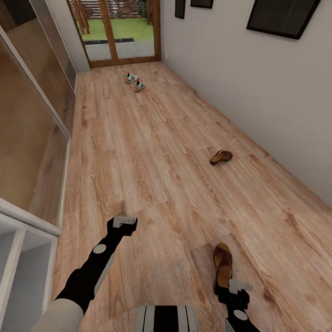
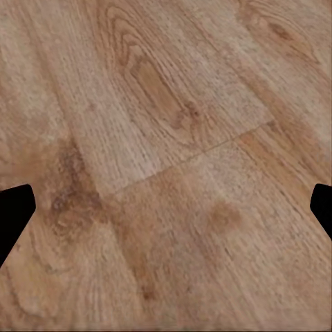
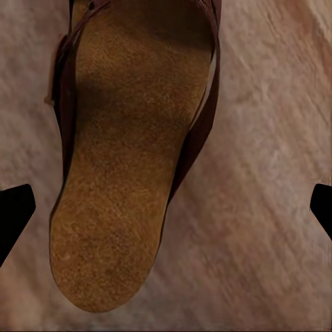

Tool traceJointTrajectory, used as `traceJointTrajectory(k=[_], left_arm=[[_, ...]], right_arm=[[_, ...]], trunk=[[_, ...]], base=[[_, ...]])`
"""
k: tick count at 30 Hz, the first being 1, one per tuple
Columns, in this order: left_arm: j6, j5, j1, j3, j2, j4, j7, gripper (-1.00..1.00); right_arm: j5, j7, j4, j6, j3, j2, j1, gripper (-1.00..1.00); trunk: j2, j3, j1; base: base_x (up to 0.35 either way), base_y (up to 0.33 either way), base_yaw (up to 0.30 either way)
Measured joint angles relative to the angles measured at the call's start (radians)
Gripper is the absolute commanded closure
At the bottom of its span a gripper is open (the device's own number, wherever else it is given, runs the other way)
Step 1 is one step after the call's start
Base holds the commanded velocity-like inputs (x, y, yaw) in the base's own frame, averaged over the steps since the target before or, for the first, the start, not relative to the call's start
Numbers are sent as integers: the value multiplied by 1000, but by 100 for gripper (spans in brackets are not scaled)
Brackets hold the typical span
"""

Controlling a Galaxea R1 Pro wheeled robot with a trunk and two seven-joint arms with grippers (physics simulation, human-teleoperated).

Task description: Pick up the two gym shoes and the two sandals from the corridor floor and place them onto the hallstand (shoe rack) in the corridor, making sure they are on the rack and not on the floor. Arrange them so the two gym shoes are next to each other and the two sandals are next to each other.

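Note:
Two white gym shoes [image 1: 130,77] [image 1: 139,85] lie side by side on the corridor floor [image 1: 152,152] far ahead, near the glass door. One brown sandal [image 1: 221,157] lies mid-corridor by the right wall. The other sandal [image 1: 222,265] lies close to me, with my right gripper [image 1: 235,288] hovering open just above its heel end. In the right wrist view its tan insole [image 3: 131,173] spreads between the wide-apart fingertips [image 3: 14,214], which do not touch it. My left gripper [image 1: 124,221] hangs open over bare planks [image 2: 166,138], holding nothing.
A white unit with open bays [image 1: 18,263] stands at the lower left, likely the hallstand. Glass-fronted panels [image 1: 32,129] line the left side. A plain wall [image 1: 258,83] with dark frames [image 1: 281,16] runs along the right. A wood-framed glass door [image 1: 115,32] closes the far end.

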Motion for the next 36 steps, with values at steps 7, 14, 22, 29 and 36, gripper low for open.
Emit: traceJointTrajectory(k=[7,14,22,29,36], left_arm=[[0,0,0,0,0,0,1,-100],[0,0,0,0,0,0,0,-100],[0,0,0,0,0,0,1,-100],[0,0,0,0,0,0,0,-100],[0,0,0,0,0,0,0,-100]], right_arm=[[0,0,0,0,-1,0,0,-100],[0,0,0,0,0,0,0,-100],[-1,1,0,1,0,1,0,-100],[-8,0,-1,1,0,19,0,-100],[-127,1,-1,2,-2,27,0,-100]], trunk=[[-1,-25,2],[-1,-27,2],[-1,-27,2],[-1,-27,2],[-1,-27,2]], base=[[0,0,0],[0,0,0],[0,0,0],[0,0,0],[0,0,0]])
